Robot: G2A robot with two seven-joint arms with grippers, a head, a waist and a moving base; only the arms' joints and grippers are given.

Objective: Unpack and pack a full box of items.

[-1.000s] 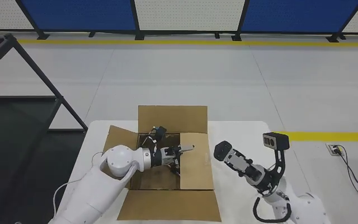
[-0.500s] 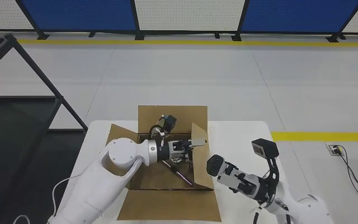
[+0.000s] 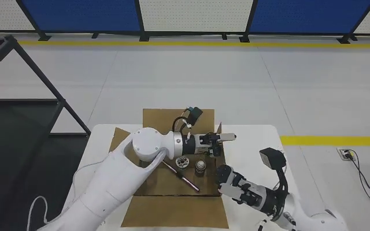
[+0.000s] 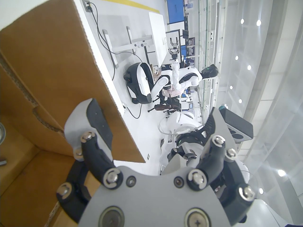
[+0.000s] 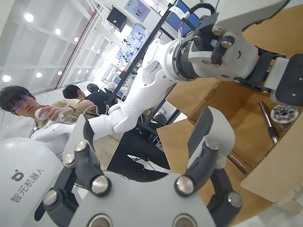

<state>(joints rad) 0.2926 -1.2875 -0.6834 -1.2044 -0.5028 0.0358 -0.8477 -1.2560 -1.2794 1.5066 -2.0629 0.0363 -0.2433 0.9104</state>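
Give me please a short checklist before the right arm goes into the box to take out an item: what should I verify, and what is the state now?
1. Right flap out of the opening: ok, it stands upright.
2. Left jaws free of the flap: ok, they are open, one on each side of its edge, not clamped.
3. Right jaws ready: ok, open and empty, by the right wall of the box.
4. Items uncovered: ok, the metal rod, round metal part and small cylinder are on the box floor.
5. Way in free: not ok, the left arm stretches across the opening.
6. More items under that arm: cannot tell.
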